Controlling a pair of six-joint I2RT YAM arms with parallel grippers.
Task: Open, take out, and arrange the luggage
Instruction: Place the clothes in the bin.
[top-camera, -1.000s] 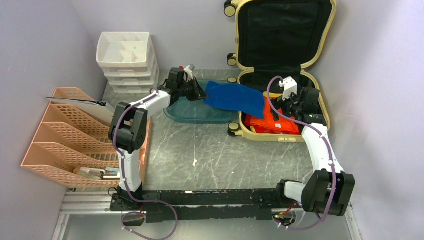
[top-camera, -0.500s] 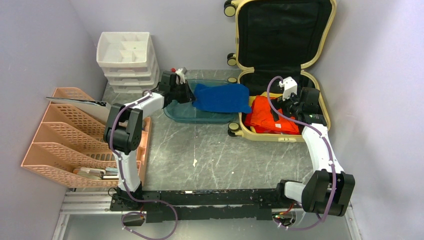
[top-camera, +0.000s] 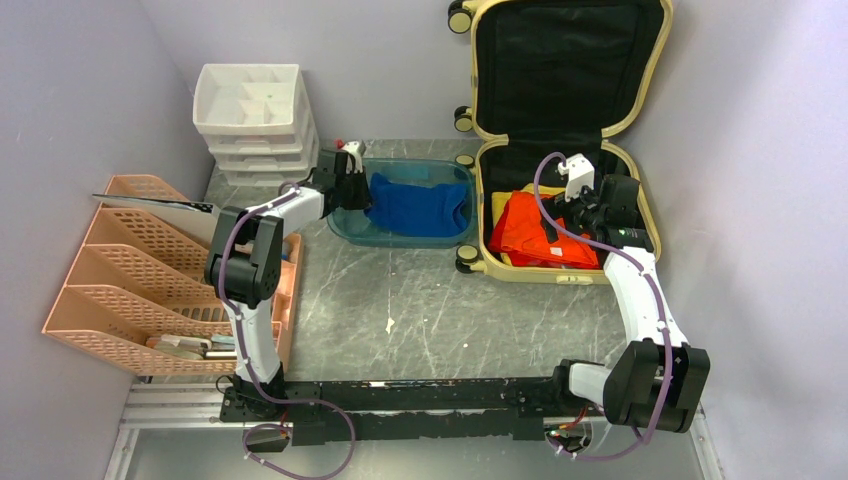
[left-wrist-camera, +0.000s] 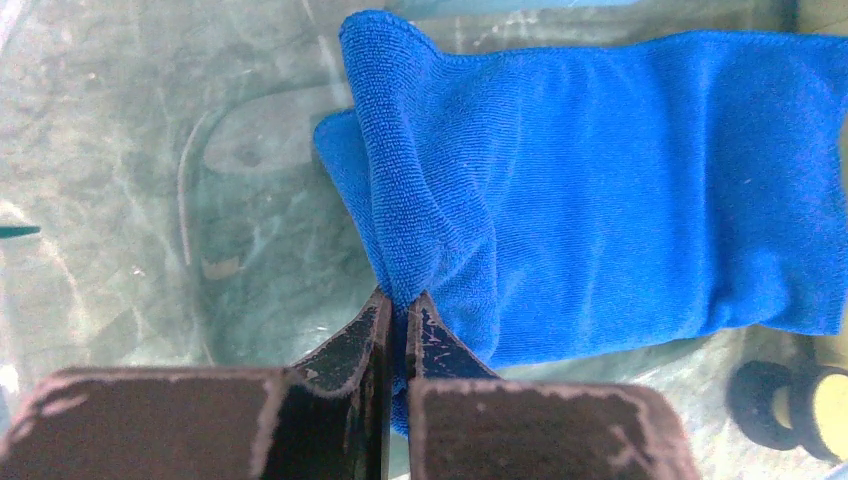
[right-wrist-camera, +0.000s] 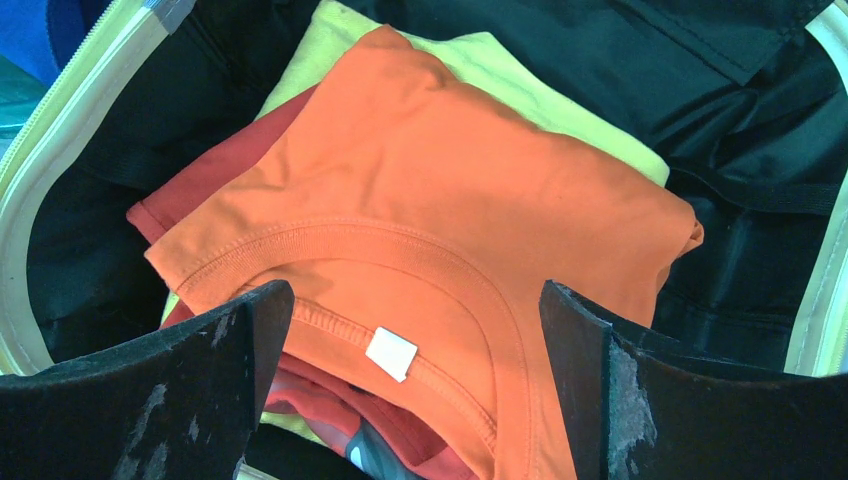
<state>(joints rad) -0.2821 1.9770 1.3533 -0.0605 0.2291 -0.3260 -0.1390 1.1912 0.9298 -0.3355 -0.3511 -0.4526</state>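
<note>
Now the blue towel (top-camera: 418, 205) is wholly in the teal tray (top-camera: 400, 241), off the open luggage (top-camera: 545, 272) at far right: one item out. The left tool (left-wrist-camera: 397, 310) still pinches it; the right tool (right-wrist-camera: 410, 295) gapes over the orange shirt (right-wrist-camera: 420, 200).

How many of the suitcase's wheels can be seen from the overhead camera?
4, all on the luggage's left side: one wheel at the lid's top corner, two flanking the hinge, one at the near corner by the teal tray. Others may be hidden.
</note>
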